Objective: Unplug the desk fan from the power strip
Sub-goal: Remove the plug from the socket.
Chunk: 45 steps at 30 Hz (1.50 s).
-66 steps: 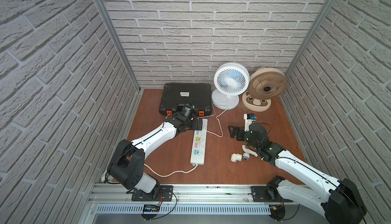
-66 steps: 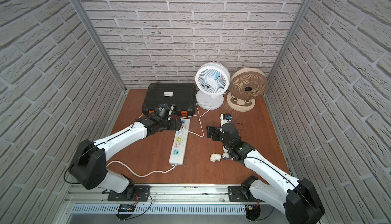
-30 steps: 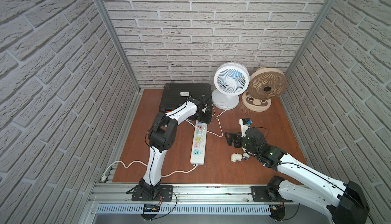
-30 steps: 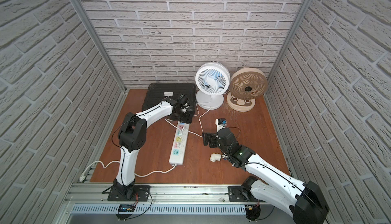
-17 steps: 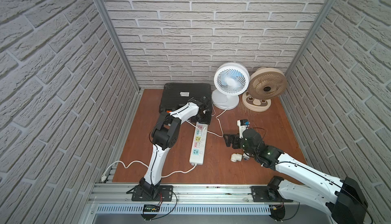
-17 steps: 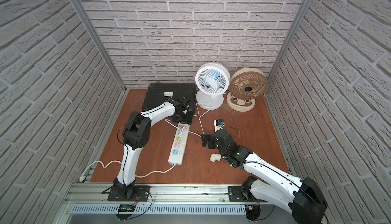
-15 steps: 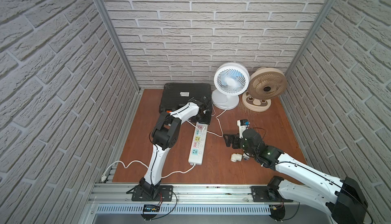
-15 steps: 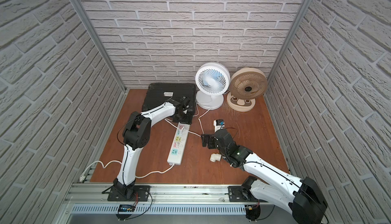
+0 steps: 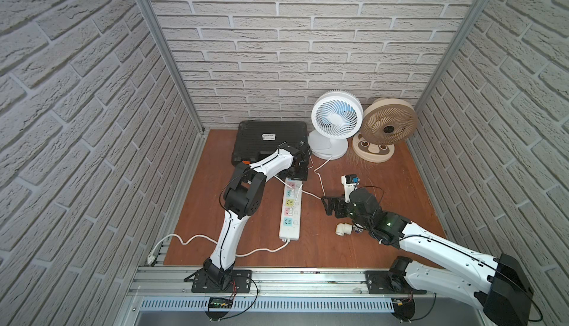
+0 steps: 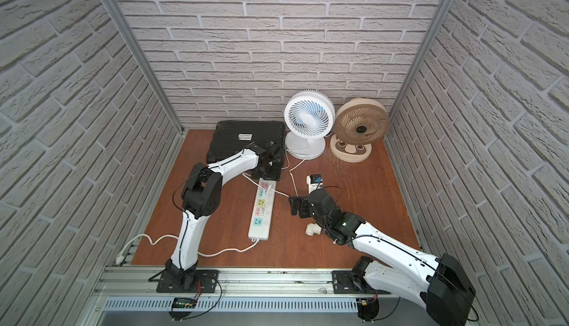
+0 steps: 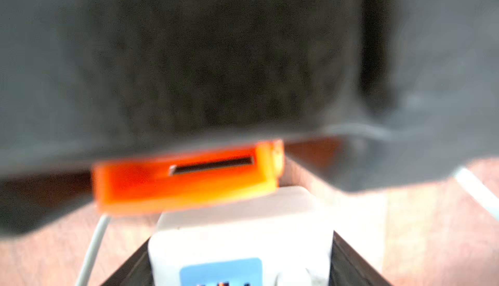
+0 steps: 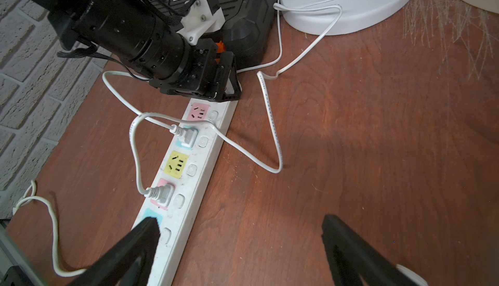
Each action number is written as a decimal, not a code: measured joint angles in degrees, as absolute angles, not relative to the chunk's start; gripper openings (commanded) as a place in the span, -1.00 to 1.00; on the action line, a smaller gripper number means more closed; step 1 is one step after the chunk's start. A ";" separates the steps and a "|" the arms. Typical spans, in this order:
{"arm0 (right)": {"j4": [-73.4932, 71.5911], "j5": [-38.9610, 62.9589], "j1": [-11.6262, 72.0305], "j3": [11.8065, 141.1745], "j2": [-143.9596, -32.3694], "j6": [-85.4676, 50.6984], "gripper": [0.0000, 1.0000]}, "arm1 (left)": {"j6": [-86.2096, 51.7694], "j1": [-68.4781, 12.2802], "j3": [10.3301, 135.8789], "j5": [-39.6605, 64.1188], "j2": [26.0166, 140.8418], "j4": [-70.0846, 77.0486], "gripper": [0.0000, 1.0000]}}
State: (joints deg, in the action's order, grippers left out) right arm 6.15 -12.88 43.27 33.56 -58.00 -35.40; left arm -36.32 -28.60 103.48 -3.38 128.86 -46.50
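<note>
The white desk fan (image 9: 336, 117) (image 10: 308, 115) stands at the back; its round base (image 12: 351, 1) shows in the right wrist view. Thin white cords cross the floor to the power strip (image 9: 291, 216) (image 10: 260, 216) (image 12: 186, 217). One white plug (image 12: 187, 136) sits in a teal socket, another (image 12: 162, 194) in a pink one. My left gripper (image 9: 297, 175) (image 10: 267, 176) (image 12: 226, 90) (image 11: 240, 244) is shut on the strip's far end (image 11: 237, 233). My right gripper (image 9: 327, 206) (image 10: 294, 206) (image 12: 239, 219) hangs open just right of the strip, holding nothing.
A black case (image 9: 271, 142) lies at the back left, right behind the left gripper. A beige fan (image 9: 388, 126) stands beside the white one. A white pipe elbow (image 9: 343, 229) lies under the right arm. The strip's own cord (image 9: 191, 238) trails to the front left.
The left arm has raised its elbow and settled on the strip's far end. The strip's near end has swung slightly right. The right gripper has moved left toward the strip, staying open.
</note>
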 measured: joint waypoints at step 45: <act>-2.35 -24.49 61.54 48.34 -93.03 -40.27 0.19 | -46.06 -27.24 101.54 -3.33 128.64 -44.12 -1.00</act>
